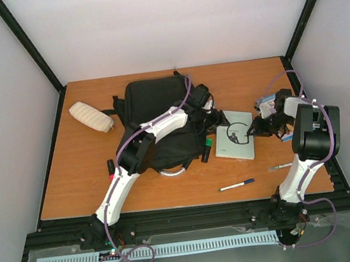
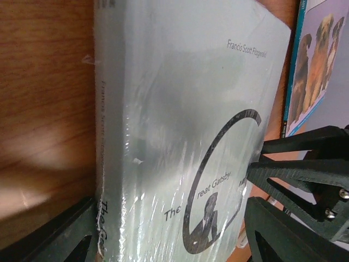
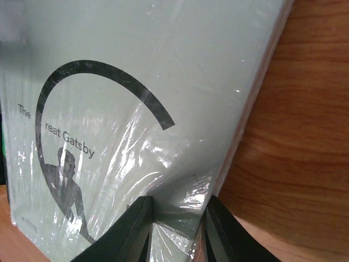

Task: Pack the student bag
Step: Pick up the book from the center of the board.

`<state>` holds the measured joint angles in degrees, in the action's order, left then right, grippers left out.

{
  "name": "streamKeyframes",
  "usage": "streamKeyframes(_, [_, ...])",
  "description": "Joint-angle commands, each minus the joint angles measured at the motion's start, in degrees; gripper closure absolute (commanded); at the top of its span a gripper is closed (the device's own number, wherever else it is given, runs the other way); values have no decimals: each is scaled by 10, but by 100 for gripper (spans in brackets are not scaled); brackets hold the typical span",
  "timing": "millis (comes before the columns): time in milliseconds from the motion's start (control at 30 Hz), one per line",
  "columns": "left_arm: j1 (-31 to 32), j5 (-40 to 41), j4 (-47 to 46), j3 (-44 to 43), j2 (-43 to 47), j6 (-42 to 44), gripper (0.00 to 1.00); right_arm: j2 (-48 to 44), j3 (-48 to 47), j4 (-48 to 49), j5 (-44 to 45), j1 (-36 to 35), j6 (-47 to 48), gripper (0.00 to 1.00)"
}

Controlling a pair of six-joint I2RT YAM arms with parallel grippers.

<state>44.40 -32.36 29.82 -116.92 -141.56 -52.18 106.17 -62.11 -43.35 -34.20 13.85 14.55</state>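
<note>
The student bag [image 1: 155, 104], a large black backpack, lies flat at the table's middle, and my left arm reaches across it. Just right of it lies a pale green book [image 1: 236, 145], "The Great Gatsby", in clear wrap. My left gripper [image 1: 218, 121] stands wide around the book [image 2: 180, 109]: one finger presses the spine, the other sits against the opposite edge, but the left gripper [image 2: 172, 218] does not grip it yet. From the right, my right gripper [image 1: 251, 132] pinches the book's edge. In the right wrist view the wrap crumples between the fingers of that gripper [image 3: 177, 210] on the book [image 3: 136, 65].
A cream pouch [image 1: 91, 116] lies left of the bag. A green-capped black marker [image 1: 204, 155] lies between bag and book. A blue-capped pen [image 1: 237, 185] and another pen [image 1: 281, 166] lie near the front edge. A dog-picture card [image 1: 267, 102] sits right of the book.
</note>
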Motion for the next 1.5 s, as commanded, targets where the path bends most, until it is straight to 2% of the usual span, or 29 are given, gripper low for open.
streamKeyframes(0, [40,-78,-98,-23,74,-44,29,47,25,4,37,-14,14,75])
streamKeyframes(233, [48,-81,-174,42,119,-88,46,44,27,3,32,-15,16,72])
streamKeyframes(467, [58,-94,-192,52,118,-104,48,45,25,1,25,-15,19,64])
streamKeyframes(567, [63,-101,-197,49,105,-115,45,45,25,1,24,-15,19,63])
streamKeyframes(733, [70,-91,-142,15,85,-91,41,41,26,0,23,-14,19,63])
streamKeyframes(1033, [71,-44,-33,-3,89,-50,51,41,26,0,20,-14,21,63])
streamKeyframes(1167, [71,-33,23,-7,80,-36,42,41,25,-1,15,-12,22,63])
streamKeyframes(1467, [71,1,68,-9,77,-2,37,39,27,-2,16,-10,21,62])
